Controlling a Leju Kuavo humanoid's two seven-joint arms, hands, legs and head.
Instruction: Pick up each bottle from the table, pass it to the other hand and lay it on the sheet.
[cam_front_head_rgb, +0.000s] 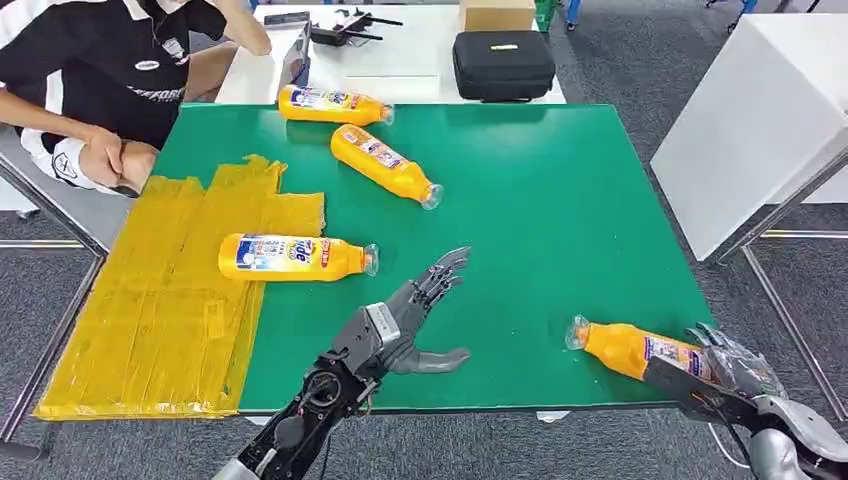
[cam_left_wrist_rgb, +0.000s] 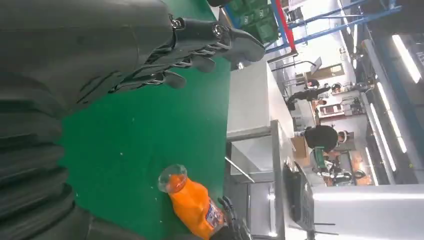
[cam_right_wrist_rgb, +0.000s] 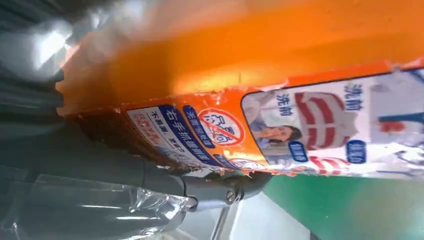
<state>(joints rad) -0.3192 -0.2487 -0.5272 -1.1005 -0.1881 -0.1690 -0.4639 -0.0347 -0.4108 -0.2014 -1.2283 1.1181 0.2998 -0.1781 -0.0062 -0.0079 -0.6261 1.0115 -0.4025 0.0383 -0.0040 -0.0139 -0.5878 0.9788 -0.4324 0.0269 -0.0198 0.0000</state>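
Four bottles: right hand (cam_front_head_rgb: 735, 375) grips the bottle at five o'clock (cam_front_head_rgb: 632, 349); left hand (cam_front_head_rgb: 415, 315), fingers spread, holds nothing.

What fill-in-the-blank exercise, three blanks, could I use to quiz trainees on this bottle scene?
1. The right hand grips an orange ____.
2. The left hand holds ____.
3. One bottle lies partly on the ____ sheet; two more lie on the green table.

Missing: bottle; nothing; yellow
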